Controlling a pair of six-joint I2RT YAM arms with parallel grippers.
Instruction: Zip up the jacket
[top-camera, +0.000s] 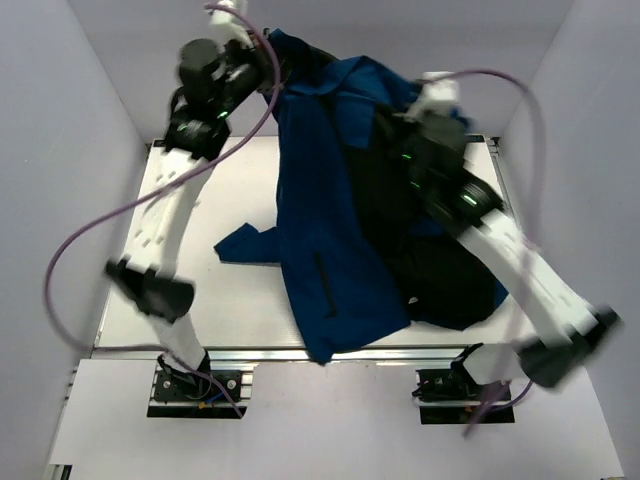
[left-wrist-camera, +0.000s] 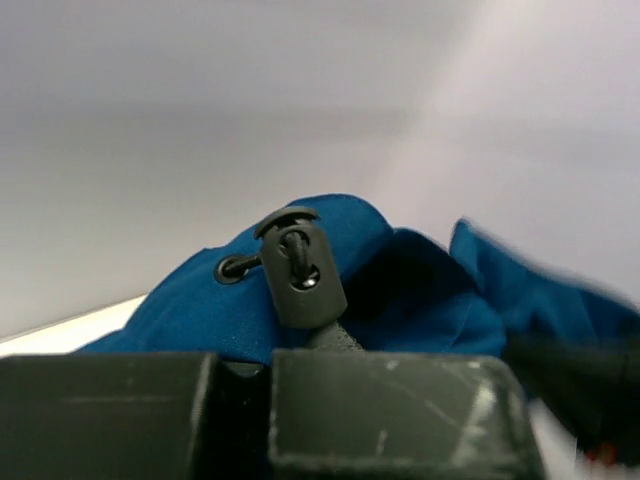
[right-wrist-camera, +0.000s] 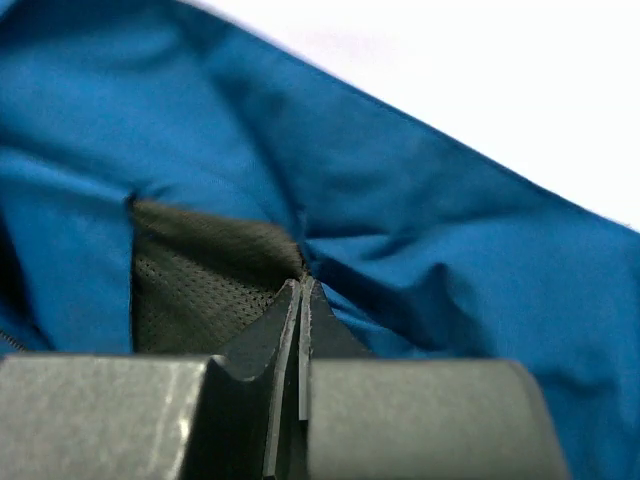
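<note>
The jacket lies open, its hem over the near edge of the table. Farther back the right claw pinches its lining edge, and the left claw grips cloth at the hood. A hard tug could pull it loose.

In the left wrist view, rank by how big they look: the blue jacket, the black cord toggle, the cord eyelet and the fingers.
1. jacket and fingers, about alike; the fingers sit nearest the camera, so no ranking between them.
2. cord toggle
3. eyelet
</note>
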